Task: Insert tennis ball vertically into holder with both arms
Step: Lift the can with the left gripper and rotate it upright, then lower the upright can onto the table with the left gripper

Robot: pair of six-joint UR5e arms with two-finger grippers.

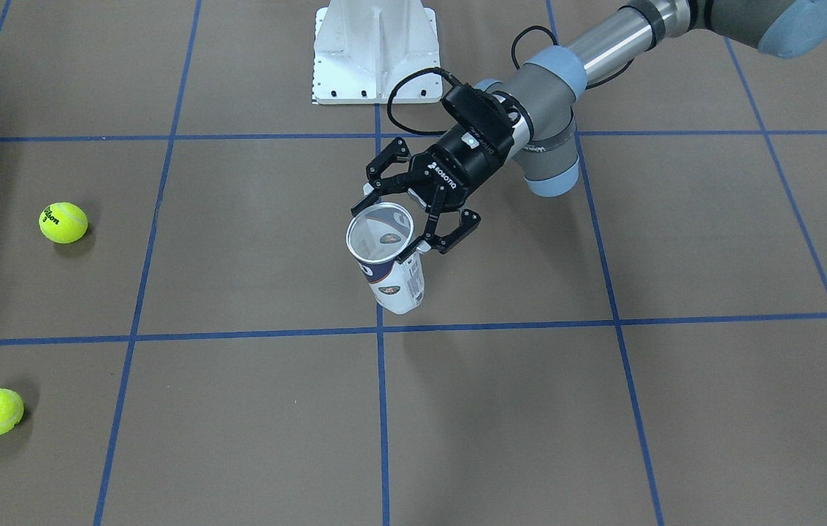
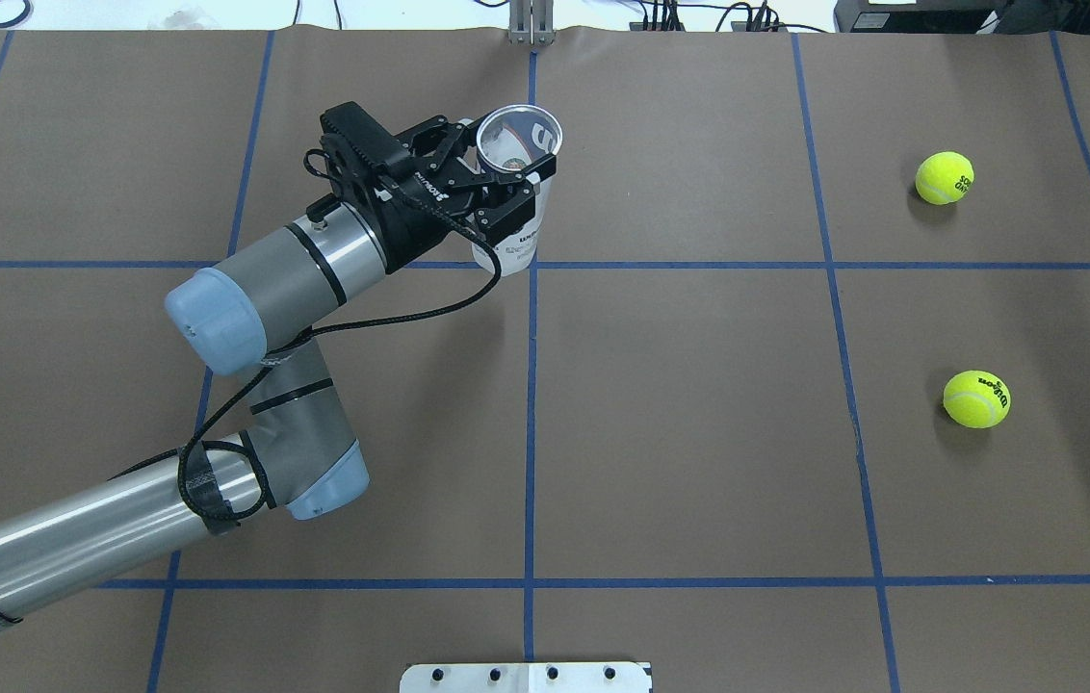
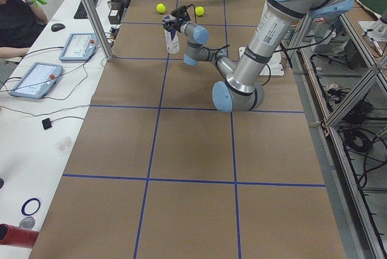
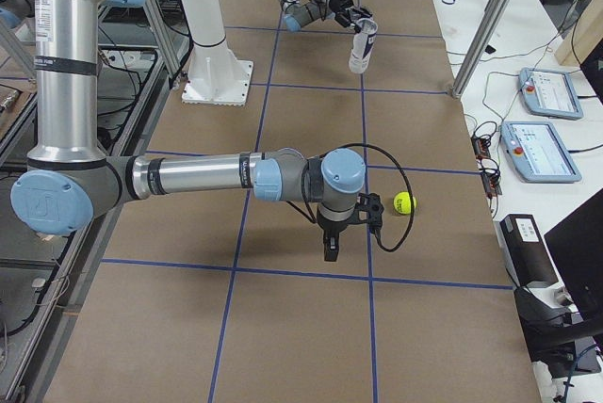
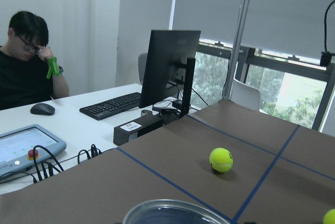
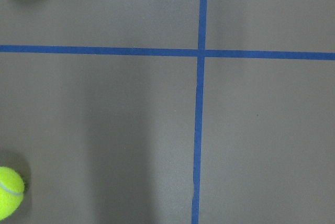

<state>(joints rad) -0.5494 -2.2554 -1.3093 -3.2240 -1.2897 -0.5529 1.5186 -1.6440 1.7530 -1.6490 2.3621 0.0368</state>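
R: my right gripper (image 4: 347, 233) hung well above the table; spread or pressed, I could not tell | L: my left gripper (image 1: 393, 225) pinched the holder (image 1: 395, 281) upright at its rim, far side | RISK: rim grip might let it tip; a nudged ball would roll | VIEWS: only exterior right showed my right gripper; front-facing showed the holder's mouth, seemingly empty

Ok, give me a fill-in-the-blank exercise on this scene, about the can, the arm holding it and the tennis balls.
1. The gripper shut on the holder belongs to the robot's ____ arm.
2. The holder's open mouth faces ____.
3. ____ tennis balls lie on the table.
Missing words: left; up; two.
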